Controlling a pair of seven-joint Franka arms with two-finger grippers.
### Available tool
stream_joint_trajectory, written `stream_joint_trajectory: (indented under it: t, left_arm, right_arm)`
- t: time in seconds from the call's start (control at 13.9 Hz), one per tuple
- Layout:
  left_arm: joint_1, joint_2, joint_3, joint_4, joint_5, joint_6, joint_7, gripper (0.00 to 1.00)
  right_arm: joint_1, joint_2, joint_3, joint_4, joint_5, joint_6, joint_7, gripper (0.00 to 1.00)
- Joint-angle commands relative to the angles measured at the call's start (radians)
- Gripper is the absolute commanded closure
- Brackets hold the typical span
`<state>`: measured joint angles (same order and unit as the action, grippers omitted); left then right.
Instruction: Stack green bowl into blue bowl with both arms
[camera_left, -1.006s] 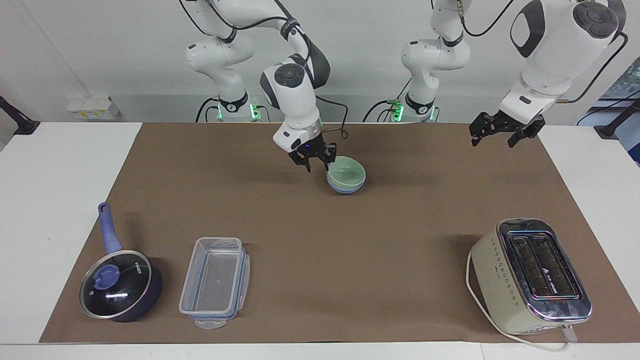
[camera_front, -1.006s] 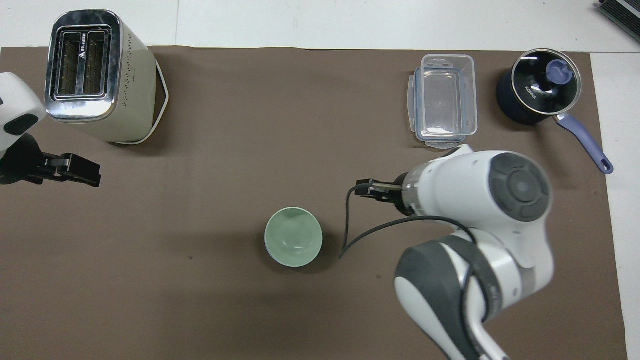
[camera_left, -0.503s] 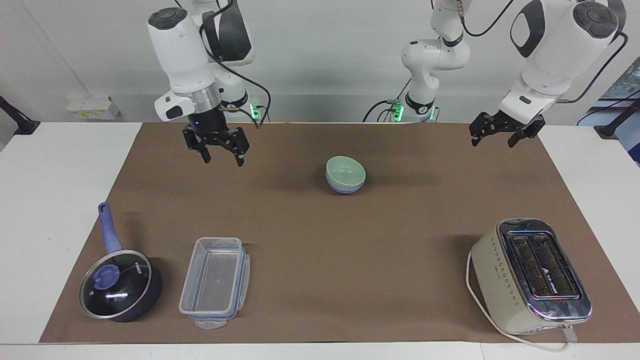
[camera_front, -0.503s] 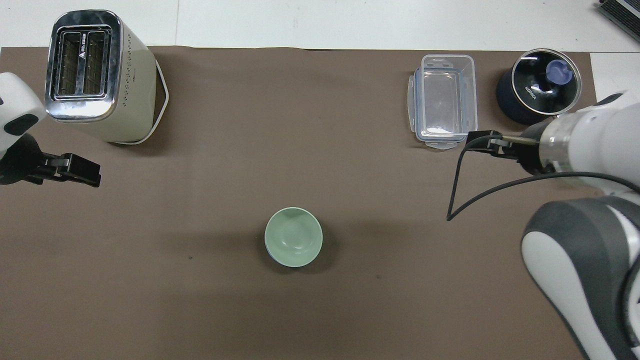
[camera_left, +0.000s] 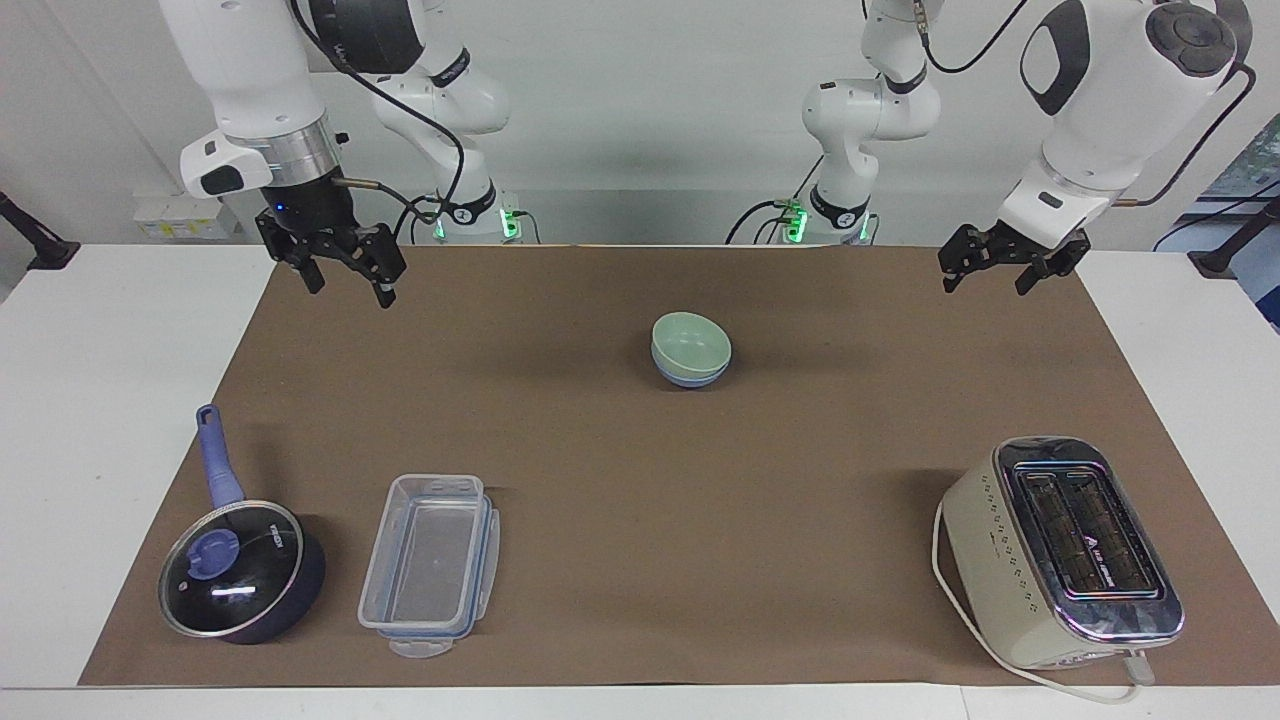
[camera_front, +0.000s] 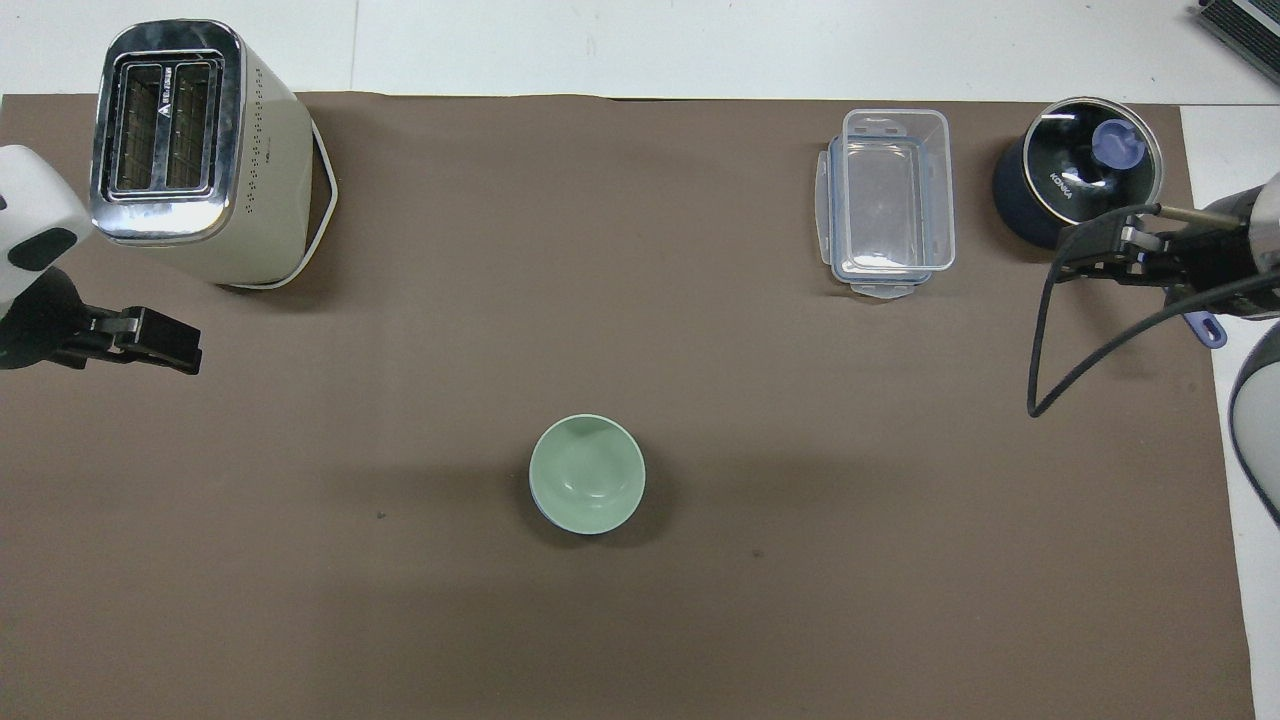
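The green bowl (camera_left: 690, 342) sits nested inside the blue bowl (camera_left: 688, 378) on the brown mat, in the middle and toward the robots. In the overhead view the green bowl (camera_front: 587, 473) covers nearly all of the blue one. My right gripper (camera_left: 352, 290) is open and empty. It hangs in the air over the mat's corner at the right arm's end, well away from the bowls. My left gripper (camera_left: 985, 280) is open and empty. It waits in the air over the mat's edge at the left arm's end and also shows in the overhead view (camera_front: 150, 340).
A dark lidded saucepan (camera_left: 240, 570) with a blue handle and a clear plastic container (camera_left: 430, 565) stand far from the robots at the right arm's end. A cream toaster (camera_left: 1065, 550) stands far from the robots at the left arm's end.
My right gripper has left the stacked bowls, risen and swung toward the right arm's end of the table. The bowls and the left arm have not moved.
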<state>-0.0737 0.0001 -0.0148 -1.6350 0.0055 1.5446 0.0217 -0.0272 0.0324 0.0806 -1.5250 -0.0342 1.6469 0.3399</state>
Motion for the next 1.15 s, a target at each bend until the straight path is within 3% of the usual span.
stream_joint_trajectory:
  t: [0.0, 0.36, 1.08]
  left_arm:
    - [0.003, 0.003, -0.005, 0.012, 0.018, -0.017, -0.002, 0.0]
    - [0.003, 0.003, -0.005, 0.012, 0.018, -0.017, -0.002, 0.0]
    - [0.003, 0.003, -0.005, 0.012, 0.018, -0.017, -0.002, 0.0]
  right_arm:
    - [-0.008, 0.023, 0.011, 0.057, -0.041, -0.055, -0.019, 0.0]
    - [-0.017, -0.048, 0.011, -0.047, -0.018, -0.038, -0.027, 0.0]
    - [-0.037, -0.054, 0.01, -0.06, -0.007, -0.042, -0.097, 0.0]
